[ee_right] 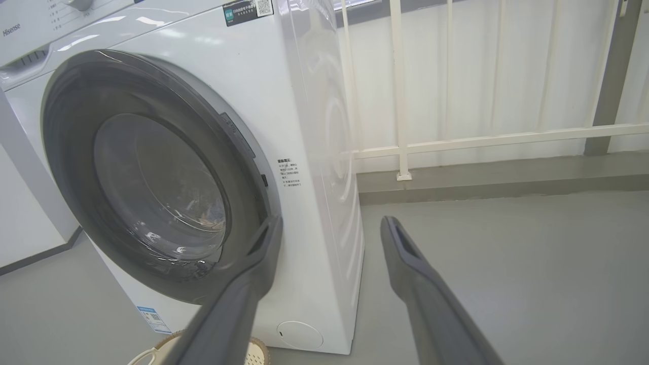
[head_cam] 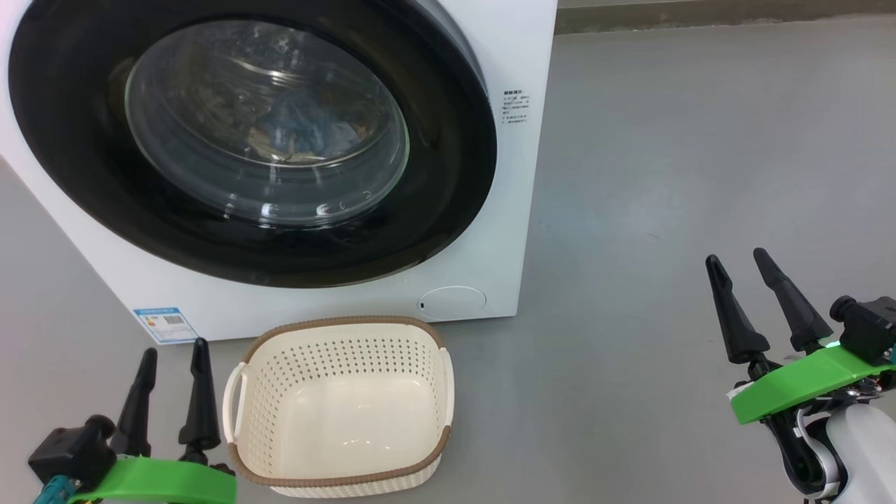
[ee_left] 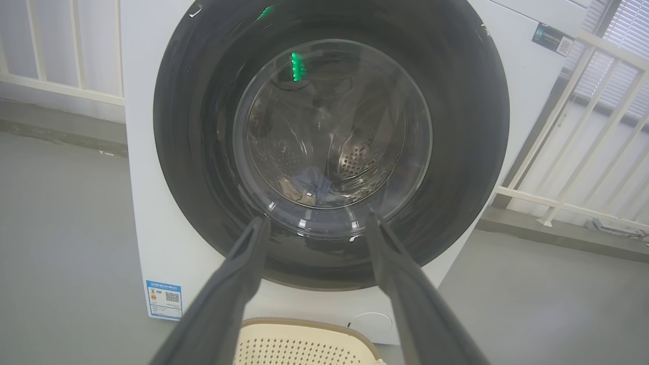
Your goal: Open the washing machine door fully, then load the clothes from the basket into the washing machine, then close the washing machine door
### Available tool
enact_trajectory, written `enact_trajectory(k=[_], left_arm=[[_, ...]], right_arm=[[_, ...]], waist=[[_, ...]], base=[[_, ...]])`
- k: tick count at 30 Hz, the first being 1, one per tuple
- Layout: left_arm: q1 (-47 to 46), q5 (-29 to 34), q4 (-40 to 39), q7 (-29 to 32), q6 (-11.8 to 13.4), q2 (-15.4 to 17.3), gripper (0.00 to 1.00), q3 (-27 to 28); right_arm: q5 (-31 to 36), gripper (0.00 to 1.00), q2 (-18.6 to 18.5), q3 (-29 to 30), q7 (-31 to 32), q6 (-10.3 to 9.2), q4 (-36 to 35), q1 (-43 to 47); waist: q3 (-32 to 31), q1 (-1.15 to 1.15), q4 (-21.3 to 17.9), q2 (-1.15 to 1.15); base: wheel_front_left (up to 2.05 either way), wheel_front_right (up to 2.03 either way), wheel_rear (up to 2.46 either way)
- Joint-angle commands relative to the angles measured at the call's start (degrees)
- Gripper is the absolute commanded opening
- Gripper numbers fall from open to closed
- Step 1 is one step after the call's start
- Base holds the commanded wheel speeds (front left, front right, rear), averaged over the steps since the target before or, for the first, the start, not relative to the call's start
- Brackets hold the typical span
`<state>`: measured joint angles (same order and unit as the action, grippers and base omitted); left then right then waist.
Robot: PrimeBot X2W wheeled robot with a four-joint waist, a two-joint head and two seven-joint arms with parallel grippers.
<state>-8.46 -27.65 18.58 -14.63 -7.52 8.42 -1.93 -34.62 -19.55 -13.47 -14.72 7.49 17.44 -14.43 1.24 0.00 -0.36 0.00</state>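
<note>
The washing machine (head_cam: 521, 140) stands white in front of me, its door (head_cam: 434, 210) lying shut against the front. Through the glass bowl the clothes (head_cam: 308, 126) show as a blue and brownish bundle inside the drum, and the left wrist view has them (ee_left: 312, 182) low in the steel drum. The basket (head_cam: 343, 323) sits on the floor below the door with nothing in it. My left gripper (head_cam: 175, 348) is open beside the basket's left handle, pointing at the door (ee_left: 203, 152). My right gripper (head_cam: 736, 256) is open over bare floor to the machine's right.
Grey floor (head_cam: 665, 175) stretches right of the machine. A white railing (ee_right: 405, 147) and wall stand behind and to the right. A blue label sticker (head_cam: 162, 323) and round cap (head_cam: 451, 303) sit low on the front. Another white unit (ee_right: 25, 192) stands at the machine's left.
</note>
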Motion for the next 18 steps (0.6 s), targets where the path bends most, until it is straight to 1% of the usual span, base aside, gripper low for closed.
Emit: enact_trajectory(k=[1,18], left_arm=[[-1.51,-0.16,-1.39,-0.37,0.07,1.36,1.00,1.55],[-1.53,-0.50,-1.29,-0.37,0.08,2.06,1.00,1.07]], right_arm=[[0.72,1.00,-0.72,-0.50,-0.28,0.00,-1.00,0.44],[0.67,1.00,-0.35,-0.88,-0.28,0.00,-1.04,0.35]], waist=[[-0.01,0.00,0.03,0.00],[0.33,0.00,0.18,0.00]], base=[[0.00,0.00,0.00],[0.00,0.00,0.00]])
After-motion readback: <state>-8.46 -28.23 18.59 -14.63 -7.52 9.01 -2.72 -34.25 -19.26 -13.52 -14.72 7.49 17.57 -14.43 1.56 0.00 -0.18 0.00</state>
